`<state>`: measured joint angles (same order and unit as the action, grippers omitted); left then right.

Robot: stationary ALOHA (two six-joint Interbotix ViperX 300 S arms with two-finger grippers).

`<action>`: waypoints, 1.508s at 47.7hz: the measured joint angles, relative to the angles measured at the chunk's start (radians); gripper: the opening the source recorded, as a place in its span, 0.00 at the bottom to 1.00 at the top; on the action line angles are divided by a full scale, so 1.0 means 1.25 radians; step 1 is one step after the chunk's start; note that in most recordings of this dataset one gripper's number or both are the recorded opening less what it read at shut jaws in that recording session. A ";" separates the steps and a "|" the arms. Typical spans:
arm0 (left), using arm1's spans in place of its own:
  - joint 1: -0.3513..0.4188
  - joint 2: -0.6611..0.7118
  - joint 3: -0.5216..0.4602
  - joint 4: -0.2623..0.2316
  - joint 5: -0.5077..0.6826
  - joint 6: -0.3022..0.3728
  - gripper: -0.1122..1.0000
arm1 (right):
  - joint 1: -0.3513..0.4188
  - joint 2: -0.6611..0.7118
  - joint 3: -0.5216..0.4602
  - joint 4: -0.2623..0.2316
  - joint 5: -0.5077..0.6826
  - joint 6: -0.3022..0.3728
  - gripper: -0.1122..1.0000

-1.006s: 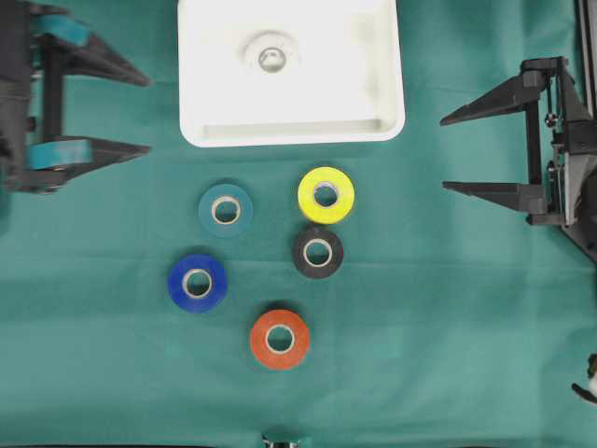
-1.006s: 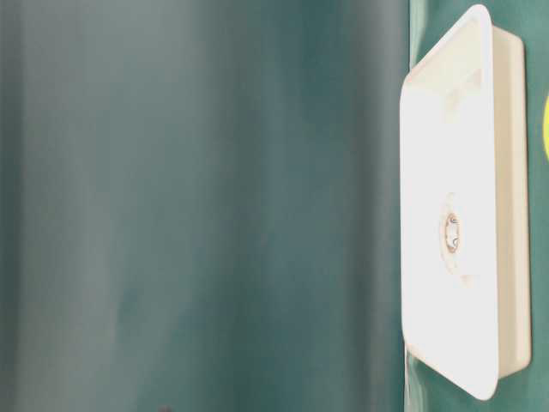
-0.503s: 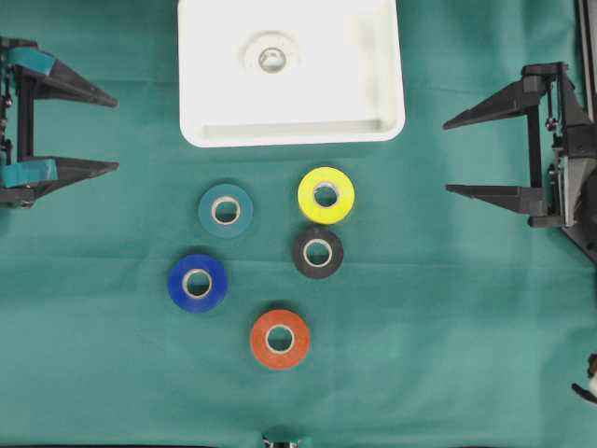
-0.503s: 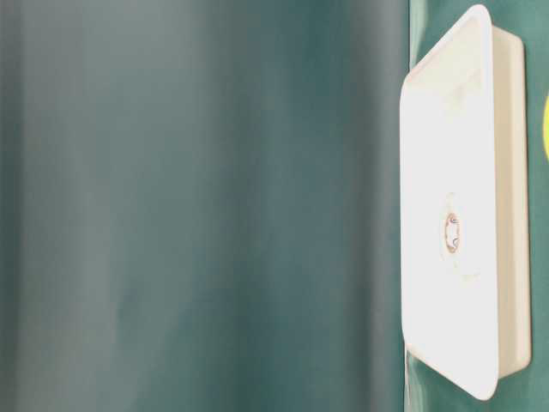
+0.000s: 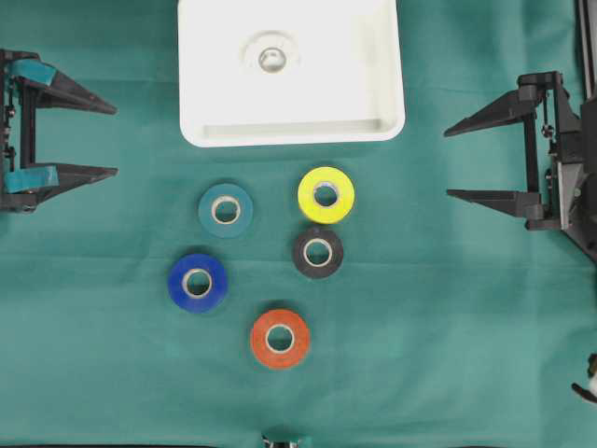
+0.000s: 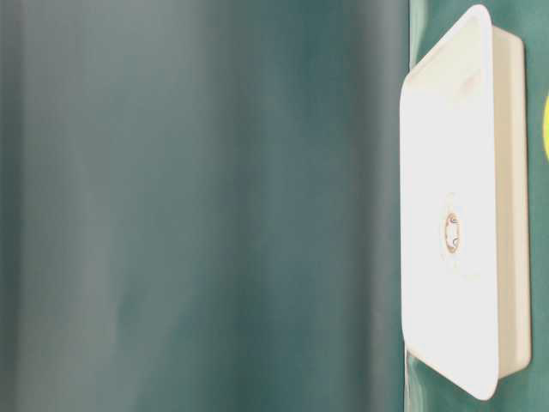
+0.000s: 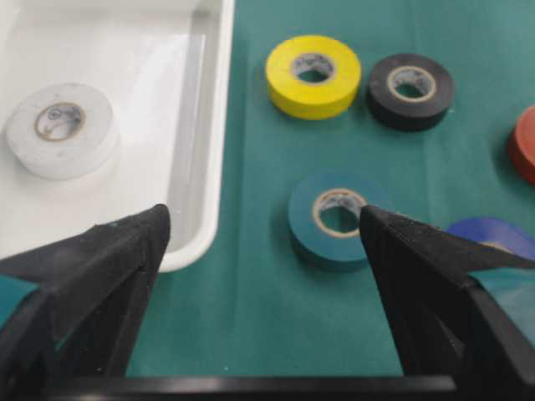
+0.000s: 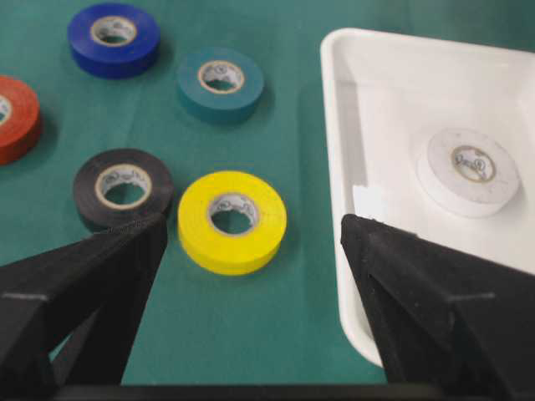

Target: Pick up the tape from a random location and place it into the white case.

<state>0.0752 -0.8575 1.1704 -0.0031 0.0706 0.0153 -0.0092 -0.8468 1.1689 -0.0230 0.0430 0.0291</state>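
The white case (image 5: pixel 378 126) lies at the top middle with a white tape roll (image 5: pixel 271 53) inside it. Below it on the green cloth lie several tape rolls: teal (image 5: pixel 226 210), yellow (image 5: pixel 326 194), black (image 5: pixel 318 251), blue (image 5: pixel 198 282) and orange (image 5: pixel 280 338). My left gripper (image 5: pixel 116 140) is open and empty at the far left, level with the case's lower edge. My right gripper (image 5: pixel 446 161) is open and empty at the far right. The left wrist view shows the teal roll (image 7: pixel 334 219) between its fingers. The right wrist view shows the yellow roll (image 8: pixel 232 220).
The table-level view shows the case (image 6: pixel 506 223) turned sideways against a dark green backdrop. A small white object (image 5: pixel 588 390) sits at the lower right edge. A metal part (image 5: pixel 280 441) shows at the bottom edge.
My left gripper has drawn back to the left, away from the case. My right gripper has shifted slightly. The rolls have not moved.
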 measured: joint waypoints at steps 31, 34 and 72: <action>0.000 -0.001 0.000 0.000 -0.011 0.000 0.97 | 0.000 0.158 -0.066 0.000 -0.054 0.004 0.92; 0.000 0.000 0.000 0.000 -0.011 0.000 0.97 | 0.000 0.183 -0.081 0.000 -0.058 0.004 0.92; 0.000 0.000 0.000 0.000 -0.009 0.000 0.97 | 0.000 0.432 -0.272 0.000 -0.076 0.000 0.92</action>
<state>0.0752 -0.8575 1.1704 -0.0031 0.0598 0.0153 -0.0092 -0.3068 0.8283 -0.0230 -0.0522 0.0291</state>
